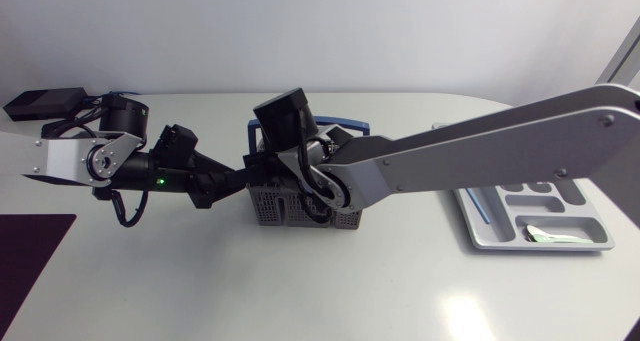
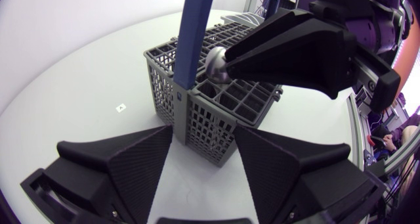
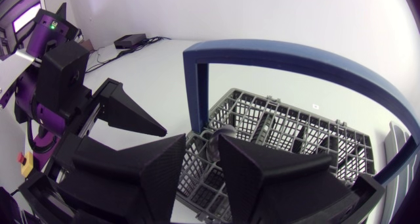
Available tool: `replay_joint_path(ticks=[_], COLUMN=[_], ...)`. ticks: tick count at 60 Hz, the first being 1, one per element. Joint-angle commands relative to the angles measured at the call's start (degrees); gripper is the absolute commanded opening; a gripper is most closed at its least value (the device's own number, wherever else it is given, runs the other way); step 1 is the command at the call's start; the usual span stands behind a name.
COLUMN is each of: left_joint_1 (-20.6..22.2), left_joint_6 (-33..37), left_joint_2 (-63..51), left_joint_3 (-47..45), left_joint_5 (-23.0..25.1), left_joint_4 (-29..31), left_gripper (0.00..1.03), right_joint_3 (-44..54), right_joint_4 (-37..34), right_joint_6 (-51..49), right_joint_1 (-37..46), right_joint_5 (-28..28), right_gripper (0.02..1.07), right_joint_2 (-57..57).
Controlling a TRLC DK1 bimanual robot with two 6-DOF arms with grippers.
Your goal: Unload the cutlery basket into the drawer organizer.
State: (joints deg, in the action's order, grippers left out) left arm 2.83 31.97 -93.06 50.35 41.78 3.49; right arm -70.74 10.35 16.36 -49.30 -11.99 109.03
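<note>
The cutlery basket (image 2: 164,86) stands at the middle of the smooth white desk (image 1: 320,291). It is a boxy grey plastic crate with open lattice walls and square cells inside. A flat blue handle (image 3: 295,56) arches over it from squared posts.

The left pincer (image 2: 204,131) hangs above the desk with its broad matte wedges spread wide, and one lower corner of the basket sits between their tips. Whether the tips press on the mesh cannot be told.

The right arm (image 1: 480,151), a long silver-grey link, reaches in past the middle and hangs over the basket beside the handle post. The right pincer (image 3: 202,142) has its wedges drawn close together, clamped on a metal utensil (image 2: 215,65). The utensil's rounded, polished end shines just at the pincer's tips, above the basket's cells. What kind of utensil it is cannot be told.

The drawer organizer (image 1: 585,226) lies well apart from the basket, near the desk's right edge. It is a shallow pale grey tray with moulded compartments of differing shapes. A thin blue piece (image 1: 478,209) lies in its narrow side slot, and a small pale item (image 1: 545,233) lies in its long front compartment.
</note>
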Motion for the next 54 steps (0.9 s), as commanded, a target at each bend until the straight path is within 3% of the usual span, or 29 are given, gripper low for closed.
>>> replay_joint_path(ticks=[1, 20, 27, 54], left_joint_1=[0.51, 0.16, 0.25, 0.69], left_joint_6=[0.03, 0.20, 0.20, -0.15], left_joint_2=[0.24, 0.07, -0.20, -0.55], left_joint_3=[0.45, 0.72, 0.80, 1.68], left_joint_5=[1.02, 1.02, 1.02, 1.02], left_joint_4=[-0.50, -0.50, -0.50, -0.67], left_gripper=[0.67, 0.67, 0.67, 0.67], right_joint_3=[-1.07, -0.19, 0.43, 0.16], right_joint_4=[-1.38, -3.49, -4.81, -3.23], right_joint_6=[1.66, 1.66, 1.83, 2.62], right_joint_1=[0.43, -0.18, -0.27, 0.96], right_joint_5=[-0.14, -1.46, -2.07, -2.25], right_gripper=[0.42, 0.43, 0.49, 0.49], right_joint_2=[1.62, -3.04, -4.53, -1.28])
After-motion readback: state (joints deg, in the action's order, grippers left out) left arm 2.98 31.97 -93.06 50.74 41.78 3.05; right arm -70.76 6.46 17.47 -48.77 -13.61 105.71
